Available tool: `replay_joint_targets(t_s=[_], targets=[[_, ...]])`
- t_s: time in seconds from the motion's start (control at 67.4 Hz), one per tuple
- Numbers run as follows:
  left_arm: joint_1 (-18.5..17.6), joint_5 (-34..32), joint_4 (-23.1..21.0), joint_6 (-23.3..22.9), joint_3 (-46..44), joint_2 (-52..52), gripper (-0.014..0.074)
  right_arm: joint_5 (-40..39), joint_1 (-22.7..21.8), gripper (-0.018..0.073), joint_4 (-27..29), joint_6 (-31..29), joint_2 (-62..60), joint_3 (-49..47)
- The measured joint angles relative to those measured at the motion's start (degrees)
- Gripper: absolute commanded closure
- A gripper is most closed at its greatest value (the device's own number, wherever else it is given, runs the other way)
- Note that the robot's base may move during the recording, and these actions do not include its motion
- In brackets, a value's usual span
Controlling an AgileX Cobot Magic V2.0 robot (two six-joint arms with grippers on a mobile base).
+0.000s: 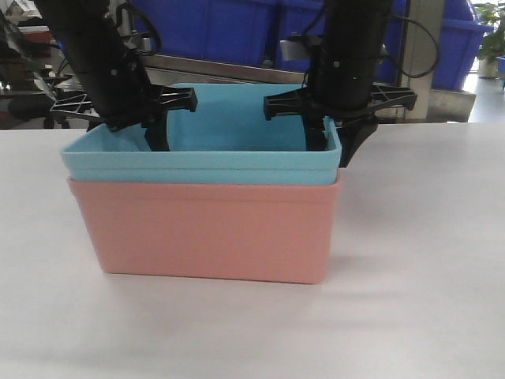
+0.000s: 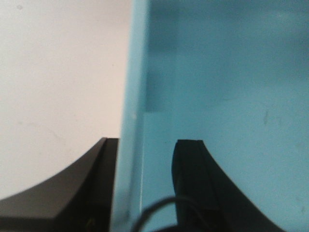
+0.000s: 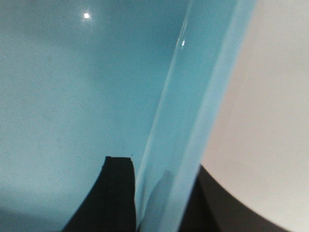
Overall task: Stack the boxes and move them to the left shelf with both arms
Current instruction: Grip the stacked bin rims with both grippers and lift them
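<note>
Stack on counter (image 1: 426,237), blue bin (image 1: 205,162) inside pink bin (image 1: 205,229): right fingers (image 3: 116,193) clamp its wall between them, left fingers (image 2: 193,193) straddle theirs (grip unclear), so an uneven lift could tilt it, leaving pink below.

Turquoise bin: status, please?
Left end effector astride turquoise bin's left wall, right end effector astride right wall, grip unconfirmed. Nested in pink bin. No obstruction seen.
</note>
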Motion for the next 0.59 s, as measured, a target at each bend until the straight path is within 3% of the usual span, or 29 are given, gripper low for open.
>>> replay_joint_targets(t_s=[0.297,0.594], targets=[[0.0,1.5,0.72,-1.23,0.23,-0.96,0.0599,1.14,0.27,0.0524,1.3,0.0,-0.71,0.12],[0.0,6.51,2.45,-7.4,1.23,-8.36,0.0599,2.05,0.49,0.0524,2.44,0.0,-6.59,0.47]])
